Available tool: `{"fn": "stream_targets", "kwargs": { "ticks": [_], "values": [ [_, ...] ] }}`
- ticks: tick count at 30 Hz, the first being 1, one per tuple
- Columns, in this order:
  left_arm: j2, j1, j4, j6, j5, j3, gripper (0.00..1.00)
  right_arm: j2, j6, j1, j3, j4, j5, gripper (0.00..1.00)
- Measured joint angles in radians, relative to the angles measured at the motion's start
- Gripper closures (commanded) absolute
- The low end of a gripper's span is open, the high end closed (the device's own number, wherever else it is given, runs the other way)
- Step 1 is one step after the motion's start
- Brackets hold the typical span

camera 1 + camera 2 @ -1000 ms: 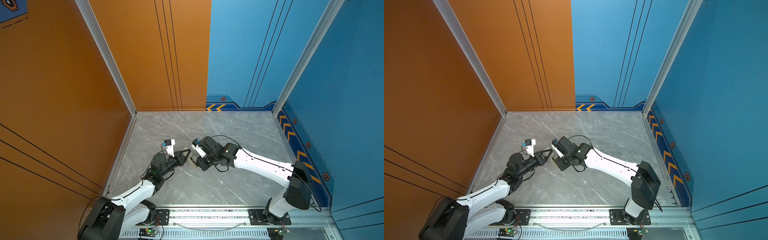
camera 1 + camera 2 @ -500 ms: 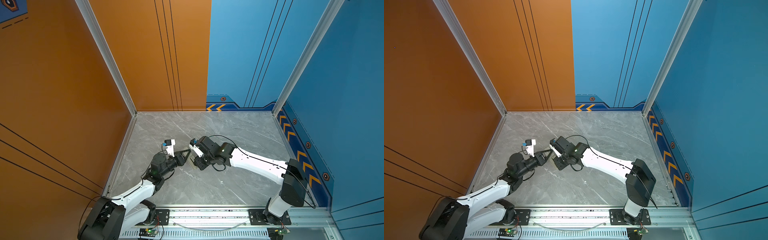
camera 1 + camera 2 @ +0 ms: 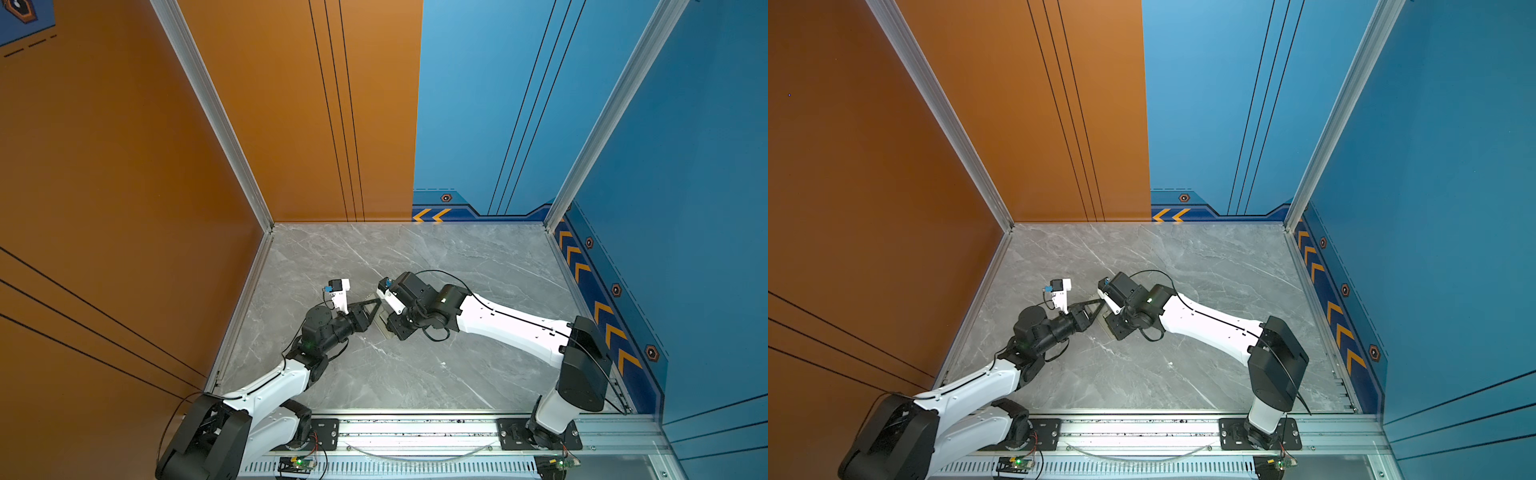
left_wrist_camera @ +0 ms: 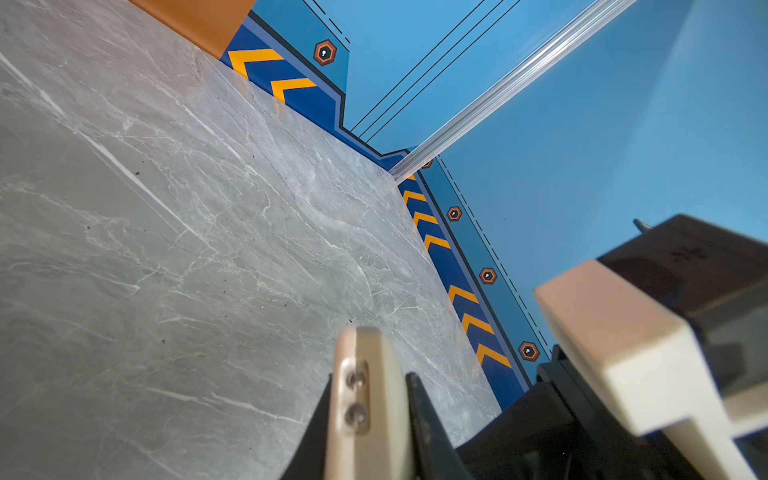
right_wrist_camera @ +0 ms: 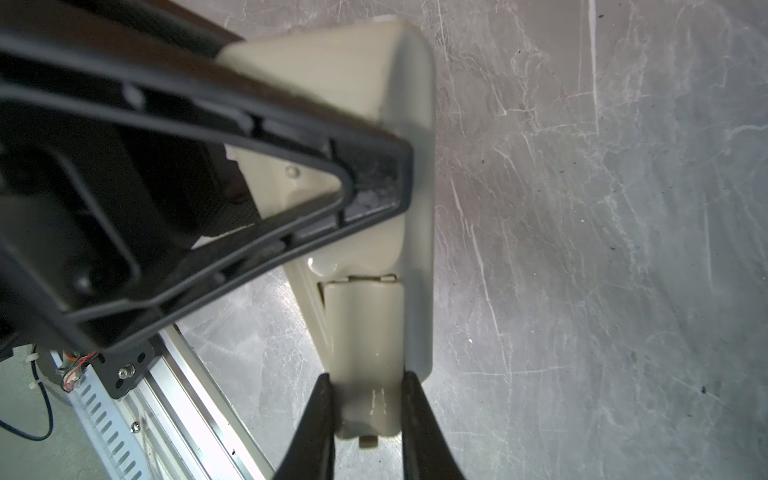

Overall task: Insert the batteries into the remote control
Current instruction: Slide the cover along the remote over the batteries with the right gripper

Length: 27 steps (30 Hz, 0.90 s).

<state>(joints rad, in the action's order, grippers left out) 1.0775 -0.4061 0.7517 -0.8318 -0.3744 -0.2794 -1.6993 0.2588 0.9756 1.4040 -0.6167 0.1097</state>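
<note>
On one grey table [image 3: 415, 374], just nine o'clock of centre, two grippers share one white remote [image 5: 374, 324]. The right gripper [image 5: 365, 384] clamps its lidded end and the left gripper [image 4: 370, 384] pinches farther along. Its long axis runs roughly eleven-to-five, lidded end toward five.

Right arm [image 3: 507, 328] a little further left, closer to the left tool [image 3: 377, 307].

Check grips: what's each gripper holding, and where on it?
Left gripper clamps the remote control across its faces, mid-body. Right gripper pinches the side edges of its battery cover, at the end.
</note>
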Motion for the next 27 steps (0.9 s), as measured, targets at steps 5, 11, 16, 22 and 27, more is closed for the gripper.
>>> {"fn": "stream_targets", "kwargs": {
  "ticks": [5, 11, 16, 22, 27],
  "values": [
    [0.000, 0.000, 0.000, 0.000, 0.000, 0.000, 1.00, -0.002, -0.014, 0.000, 0.005, -0.003, 0.002, 0.98],
    [0.003, 0.001, 0.000, 0.000, -0.001, 0.000, 1.00, -0.019, -0.026, 0.002, 0.018, -0.012, 0.003, 0.98],
    [0.004, 0.002, 0.000, 0.000, -0.002, 0.002, 1.00, -0.026, -0.030, 0.003, 0.029, -0.023, 0.003, 0.98],
    [0.004, 0.002, 0.000, 0.000, -0.004, 0.002, 1.00, -0.032, -0.042, 0.003, 0.040, -0.037, -0.001, 0.98],
    [0.004, 0.002, 0.000, 0.000, -0.008, 0.002, 1.00, -0.041, -0.060, 0.006, 0.060, -0.061, -0.008, 0.99]
  ]
}}
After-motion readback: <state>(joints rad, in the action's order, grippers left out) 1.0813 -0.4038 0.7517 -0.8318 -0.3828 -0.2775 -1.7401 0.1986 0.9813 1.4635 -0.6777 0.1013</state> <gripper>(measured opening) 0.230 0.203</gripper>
